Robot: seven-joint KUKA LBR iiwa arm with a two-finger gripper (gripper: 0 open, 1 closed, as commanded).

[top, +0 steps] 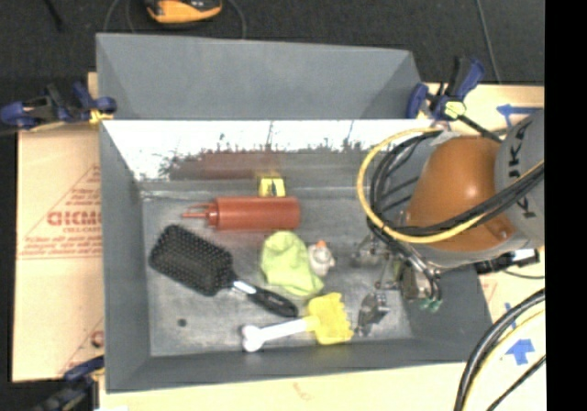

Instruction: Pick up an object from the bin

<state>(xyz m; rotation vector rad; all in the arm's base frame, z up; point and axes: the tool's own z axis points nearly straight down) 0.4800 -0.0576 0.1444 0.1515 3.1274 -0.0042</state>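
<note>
My gripper (390, 288) hangs low over the right part of the bin floor, under the arm's orange cover. Just left of it lies a yellow scrubber (328, 318) with a white handle pointing left, close to the gripper but with a small gap showing. A small white and orange piece (319, 258) sits a little farther up and left. Beside that piece lies a pale green soft lump (289, 262). I see nothing held in the gripper.
A black hairbrush (193, 261) lies at the left, its handle running toward the green lump. A red squeeze bottle (248, 214) lies on its side near the back wall, with a small yellow item (271, 186) behind it. Cables loop around the orange cover.
</note>
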